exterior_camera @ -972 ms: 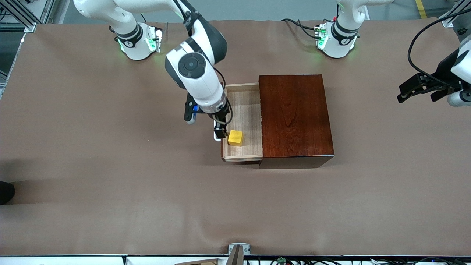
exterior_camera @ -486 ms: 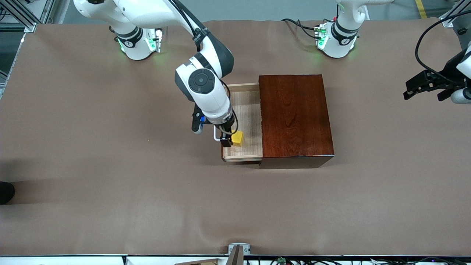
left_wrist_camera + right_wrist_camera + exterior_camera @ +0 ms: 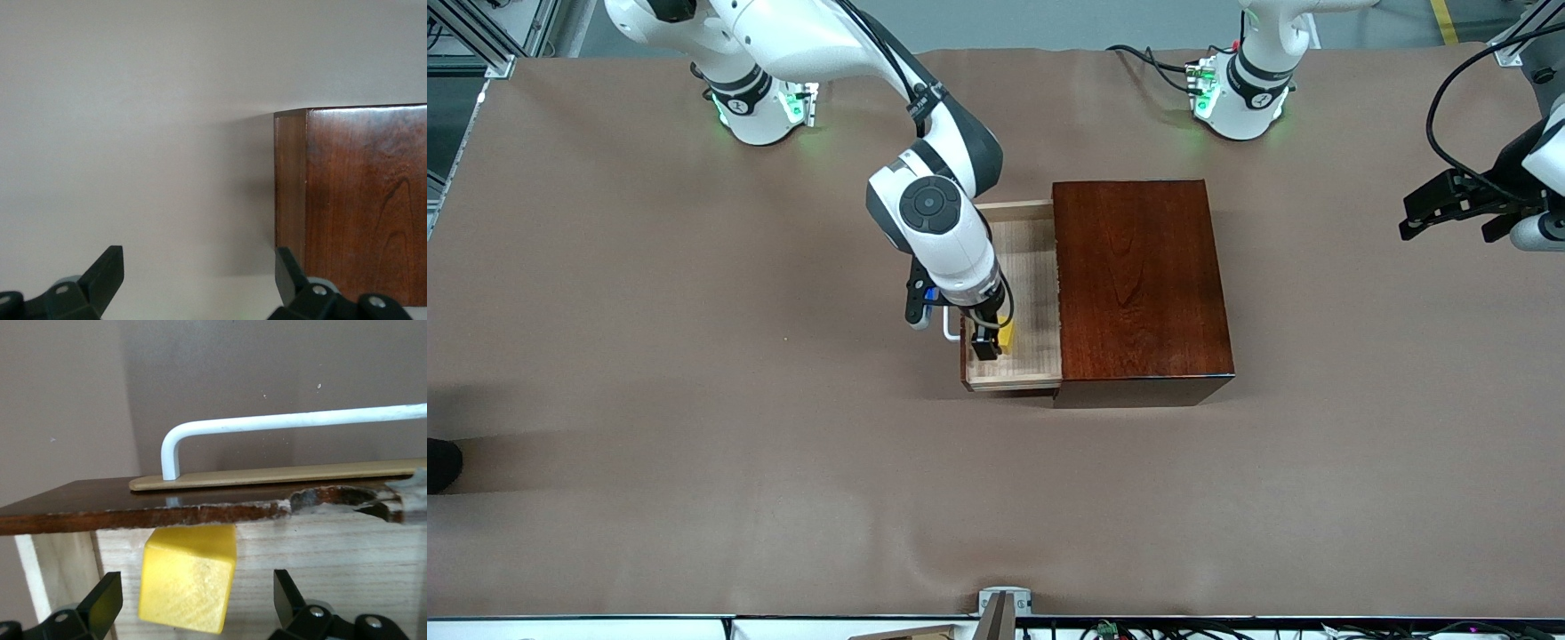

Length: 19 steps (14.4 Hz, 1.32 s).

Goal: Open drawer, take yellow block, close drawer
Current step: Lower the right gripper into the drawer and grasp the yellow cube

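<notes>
The drawer (image 3: 1032, 267) of the dark reddish-brown wooden box (image 3: 1138, 280) stands pulled out toward the right arm's end of the table, its pale floor (image 3: 333, 567) showing. The yellow block (image 3: 1007, 336) lies in the drawer close to the drawer front, near the white handle (image 3: 950, 327). My right gripper (image 3: 989, 342) is over the drawer, open, with the yellow block (image 3: 189, 578) below the gap between its fingers (image 3: 107, 597). The handle (image 3: 267, 423) runs along the outer face of the drawer front (image 3: 200, 507). My left gripper (image 3: 1449, 209) waits open in the air at the left arm's end.
The brown table cover (image 3: 694, 400) spreads wide around the box. In the left wrist view one corner of the wooden box (image 3: 360, 200) shows past the open left gripper (image 3: 198, 277). The two arm bases (image 3: 760, 98) (image 3: 1240, 93) stand along the table's back edge.
My right gripper has moved from the handle side of the drawer front to over the block and down toward it. The left gripper has shifted slightly toward the table's end.
</notes>
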### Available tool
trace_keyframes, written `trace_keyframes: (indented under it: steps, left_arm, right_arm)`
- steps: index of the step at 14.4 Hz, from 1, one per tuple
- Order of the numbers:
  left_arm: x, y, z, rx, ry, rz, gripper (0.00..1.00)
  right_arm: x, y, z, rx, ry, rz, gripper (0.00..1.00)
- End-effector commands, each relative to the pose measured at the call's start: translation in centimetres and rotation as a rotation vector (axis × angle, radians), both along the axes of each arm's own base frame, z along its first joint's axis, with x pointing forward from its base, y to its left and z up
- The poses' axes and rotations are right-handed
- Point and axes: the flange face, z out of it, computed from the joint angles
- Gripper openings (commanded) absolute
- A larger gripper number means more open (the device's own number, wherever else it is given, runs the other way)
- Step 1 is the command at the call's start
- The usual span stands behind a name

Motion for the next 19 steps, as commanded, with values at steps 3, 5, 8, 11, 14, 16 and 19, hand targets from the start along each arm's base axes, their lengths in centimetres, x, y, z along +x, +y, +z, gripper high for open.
trace_keyframes:
  steps: [3, 5, 8, 11, 14, 16, 19]
  left_arm:
    - [-0.7, 0.1, 0.5, 0.021, 0.003, -0.004, 1.00]
    - [-0.6, 0.0, 0.3, 0.012, 0.006, -0.007, 1.00]
    - [-0.6, 0.0, 0.2, 0.013, 0.008, -0.006, 1.00]
    - [-0.5, 0.2, 0.0, 0.021, 0.012, -0.004, 1.00]
    - [-0.4, 0.7, 0.0, 0.021, 0.010, 0.005, 1.00]
    - [-0.4, 0.6, -0.2, 0.021, 0.017, 0.004, 1.00]
    - [0.0, 0.4, -0.7, 0.006, 0.020, 0.006, 1.00]
  right_arm:
    - [0.0, 0.8, -0.7, 0.000, -0.004, -0.017, 1.00]
    - [0.0, 0.8, -0.3, 0.000, -0.011, -0.010, 0.62]
    - [0.0, 0.9, 0.9, 0.005, -0.020, -0.003, 0.14]
    - [-0.6, 1.1, 4.4, 0.021, -0.005, 0.000, 0.15]
    - [-1.0, 1.0, 9.5, -0.010, 0.057, 0.023, 0.15]
    - [-1.2, -0.7, 12.8, -0.036, 0.078, 0.073, 0.15]
    - [0.0, -6.8, 16.7, -0.079, 0.117, 0.291, 0.14]
